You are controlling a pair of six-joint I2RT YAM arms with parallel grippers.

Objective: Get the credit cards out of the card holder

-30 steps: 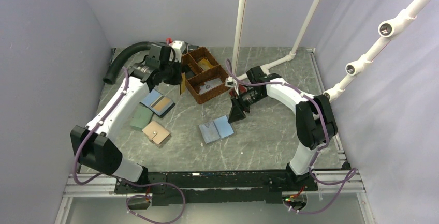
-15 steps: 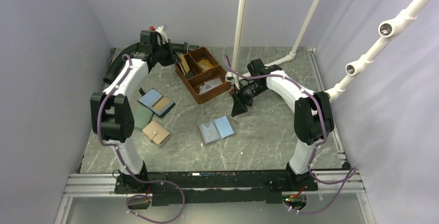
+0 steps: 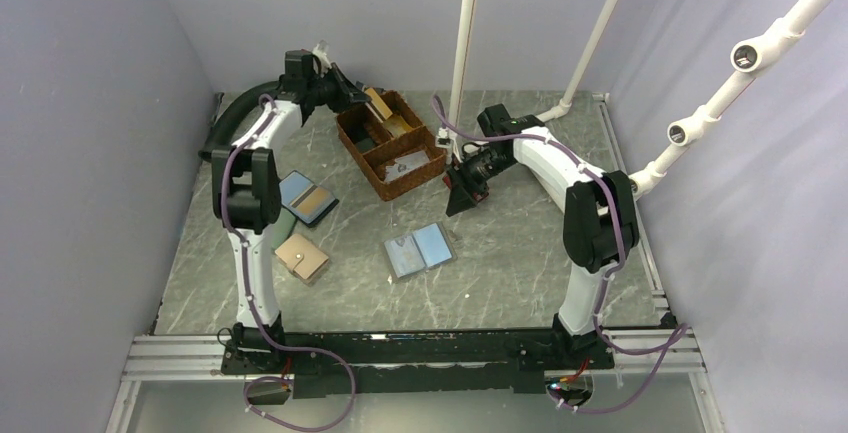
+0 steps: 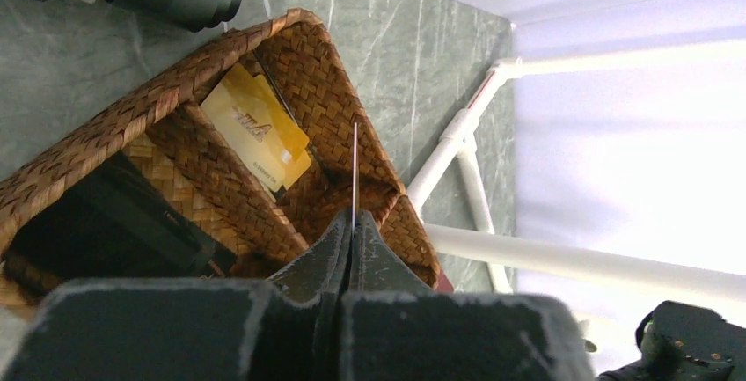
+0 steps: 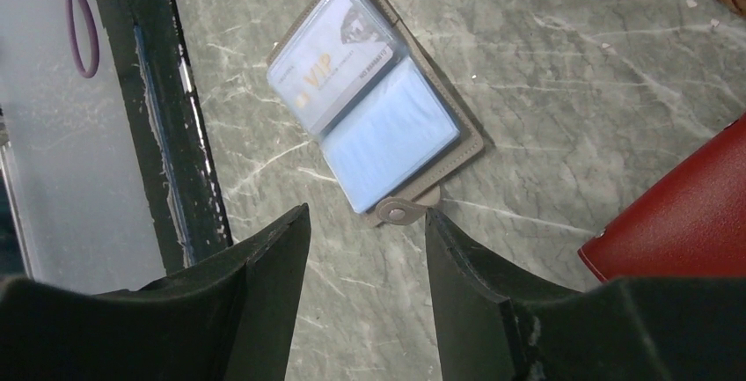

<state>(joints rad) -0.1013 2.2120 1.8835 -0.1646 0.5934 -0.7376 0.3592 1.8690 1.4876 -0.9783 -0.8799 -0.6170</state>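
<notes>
As the left tool [image 4: 352,227] pinches a card [image 4: 354,165], its arm [image 3: 247,183] stretches forward.

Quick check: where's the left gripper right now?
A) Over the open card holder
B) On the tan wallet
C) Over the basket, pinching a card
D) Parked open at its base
C: in the left wrist view, the left gripper is shut on a thin card, seen edge-on, above the basket.
</notes>
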